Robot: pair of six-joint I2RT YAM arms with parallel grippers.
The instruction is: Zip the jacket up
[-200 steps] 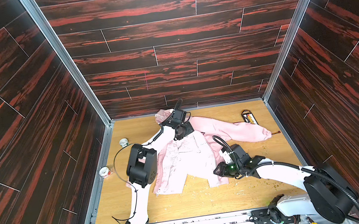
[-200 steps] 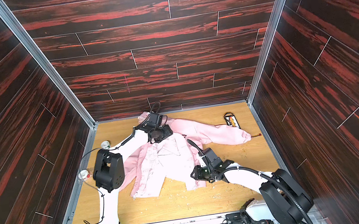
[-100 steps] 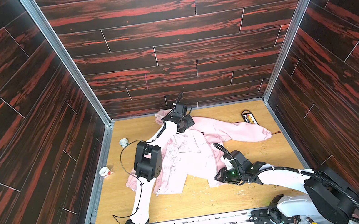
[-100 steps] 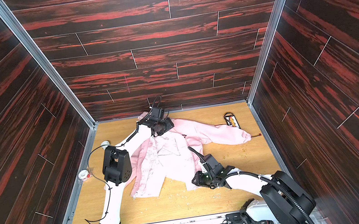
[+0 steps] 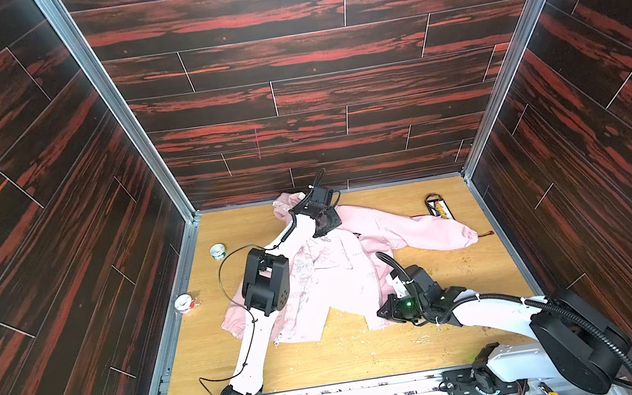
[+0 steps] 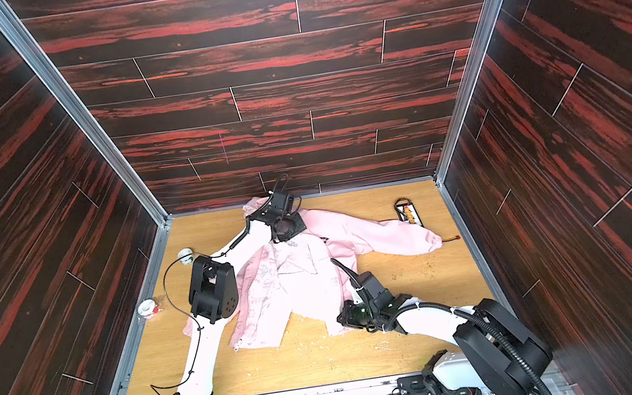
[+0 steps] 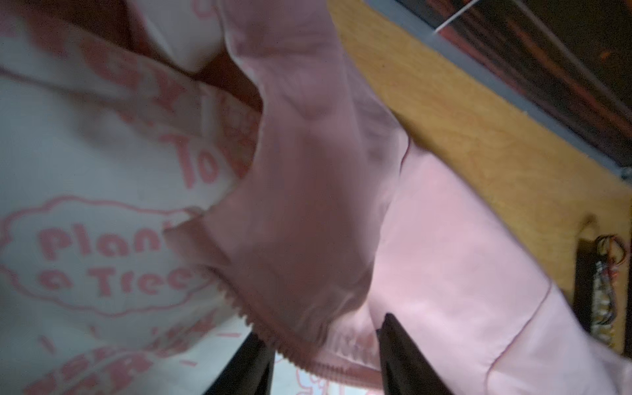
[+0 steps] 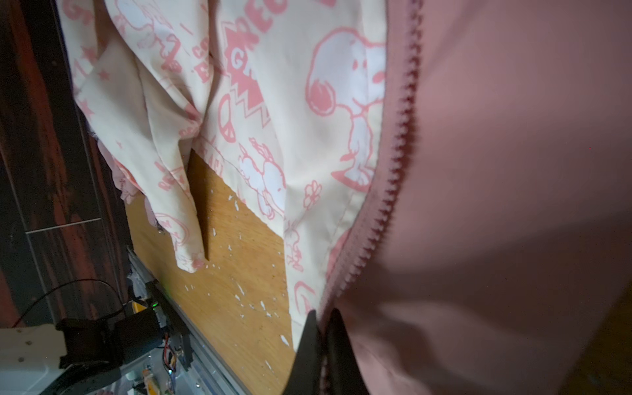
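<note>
Wood surface (image 5: 369, 350) holds the pink jacket (image 5: 339, 283), spread open in the middle, printed lining up. Left arm (image 5: 267, 281) lies across one side and hides some of it. Left end effector (image 7: 321, 335) is part open around the zip edge near the collar; I cannot tell if it pinches. Right end effector (image 8: 323, 316) is closed tight on the bottom zip edge. Black pack (image 5: 438, 208) lies near the far sleeve. Two tape rolls (image 5: 217, 251) sit off to the left.

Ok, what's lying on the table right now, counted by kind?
jacket: 1
white rolls: 2
black wired pack: 1
red-tipped wire by the cuff: 1
Total: 5
</note>
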